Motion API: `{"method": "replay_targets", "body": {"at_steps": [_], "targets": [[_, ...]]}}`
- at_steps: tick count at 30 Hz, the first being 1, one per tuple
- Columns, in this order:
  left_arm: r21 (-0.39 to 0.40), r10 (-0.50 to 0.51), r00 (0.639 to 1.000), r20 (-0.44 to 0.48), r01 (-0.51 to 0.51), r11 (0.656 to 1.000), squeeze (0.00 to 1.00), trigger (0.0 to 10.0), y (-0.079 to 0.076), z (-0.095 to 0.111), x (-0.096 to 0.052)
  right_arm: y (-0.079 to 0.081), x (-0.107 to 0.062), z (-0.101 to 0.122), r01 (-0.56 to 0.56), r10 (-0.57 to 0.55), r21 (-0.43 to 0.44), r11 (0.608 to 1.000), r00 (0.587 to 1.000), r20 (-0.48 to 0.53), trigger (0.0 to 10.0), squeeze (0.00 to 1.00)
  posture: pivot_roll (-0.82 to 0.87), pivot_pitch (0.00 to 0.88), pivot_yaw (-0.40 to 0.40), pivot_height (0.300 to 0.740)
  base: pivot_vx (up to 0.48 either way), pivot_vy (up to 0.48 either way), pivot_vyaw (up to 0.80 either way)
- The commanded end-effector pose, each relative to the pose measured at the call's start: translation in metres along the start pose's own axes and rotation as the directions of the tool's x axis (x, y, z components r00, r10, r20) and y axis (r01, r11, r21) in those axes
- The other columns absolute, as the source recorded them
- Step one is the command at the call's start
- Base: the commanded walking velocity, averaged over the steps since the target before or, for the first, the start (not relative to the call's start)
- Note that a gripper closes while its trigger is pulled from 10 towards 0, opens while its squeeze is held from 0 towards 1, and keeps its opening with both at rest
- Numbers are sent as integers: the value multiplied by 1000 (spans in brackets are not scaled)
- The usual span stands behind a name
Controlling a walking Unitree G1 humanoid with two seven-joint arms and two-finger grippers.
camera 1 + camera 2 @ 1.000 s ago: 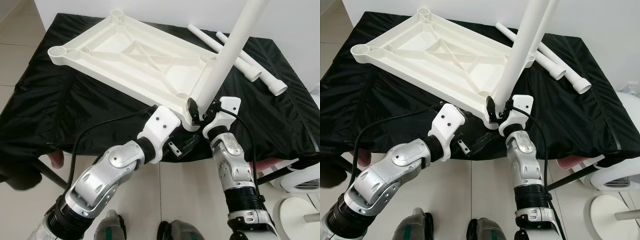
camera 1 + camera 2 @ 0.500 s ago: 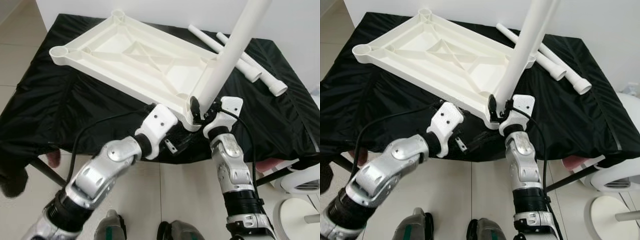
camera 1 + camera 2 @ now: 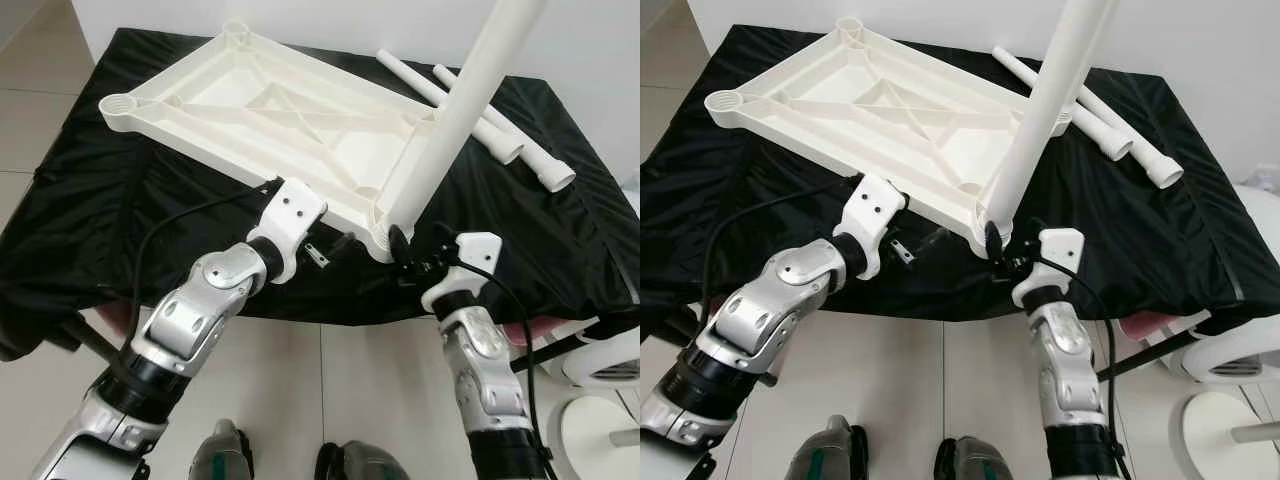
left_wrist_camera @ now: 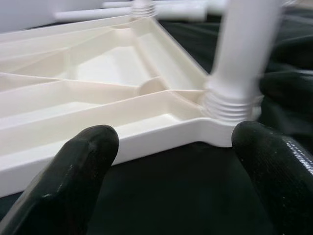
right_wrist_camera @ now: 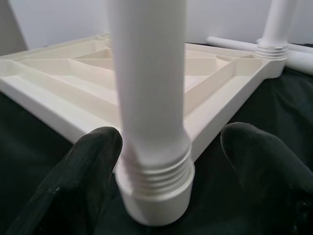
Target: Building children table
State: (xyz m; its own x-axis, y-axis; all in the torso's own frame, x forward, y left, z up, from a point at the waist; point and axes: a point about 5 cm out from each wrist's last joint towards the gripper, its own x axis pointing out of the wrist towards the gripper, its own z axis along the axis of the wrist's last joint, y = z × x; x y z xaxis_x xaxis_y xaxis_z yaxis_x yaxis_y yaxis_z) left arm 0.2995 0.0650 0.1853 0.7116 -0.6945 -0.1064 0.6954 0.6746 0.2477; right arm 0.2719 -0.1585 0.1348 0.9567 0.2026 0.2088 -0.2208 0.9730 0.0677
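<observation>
- Black cloth (image 3: 120, 220) covers the work table; the white tabletop (image 3: 260, 120) lies on it upside down, ribs showing.
- One leg (image 3: 455, 110) stands in the near corner socket, its threads not fully sunk as seen from my wrists.
- My right gripper (image 5: 161, 161) is spread either side of the leg's base, not touching it.
- My left gripper (image 4: 171, 161) is also spread, just short of the tabletop's rim.
- I judge I should close low on the leg and twist straight, bracing the rim.
- Spare legs (image 3: 500, 140) lie near the far edge.

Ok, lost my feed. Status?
Both grippers open, left and right off the leg. Leg stands in tabletop corner socket. Two legs loose behind.
</observation>
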Motion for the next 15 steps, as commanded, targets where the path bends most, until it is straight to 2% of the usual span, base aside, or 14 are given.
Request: {"method": "replay_targets", "body": {"at_steps": [1, 8, 11, 15], "targets": [[28, 16, 1000, 7, -16, 999, 0, 10000, 4, 1, 5, 1, -5, 0, -24, 24, 8, 1000, 1000, 4, 10000, 0, 46, 97, -79, 740, 0, 0, 0], [86, 21, 1000, -18, -19, 996, 0, 10000, 14, -6, 20, 6, -20, -1, -120, 121, 47, 992, 993, -18, 10000, 0, 37, 99, -72, 740, 0, 0, 0], [129, 18, 999, -39, -13, 992, 0, 10000, 21, -9, 32, 1, -30, -2, -161, 163, 43, 986, 986, -42, 10000, 0, 24, 101, -63, 740, 0, 0, 0], [145, -3, 999, -50, 10, 989, 0, 10000, 22, -11, 38, 1, -34, -3, -181, 184, 51, 982, 982, -53, 10000, 0, 18, 102, -58, 740, 0, 0, 0]]}}
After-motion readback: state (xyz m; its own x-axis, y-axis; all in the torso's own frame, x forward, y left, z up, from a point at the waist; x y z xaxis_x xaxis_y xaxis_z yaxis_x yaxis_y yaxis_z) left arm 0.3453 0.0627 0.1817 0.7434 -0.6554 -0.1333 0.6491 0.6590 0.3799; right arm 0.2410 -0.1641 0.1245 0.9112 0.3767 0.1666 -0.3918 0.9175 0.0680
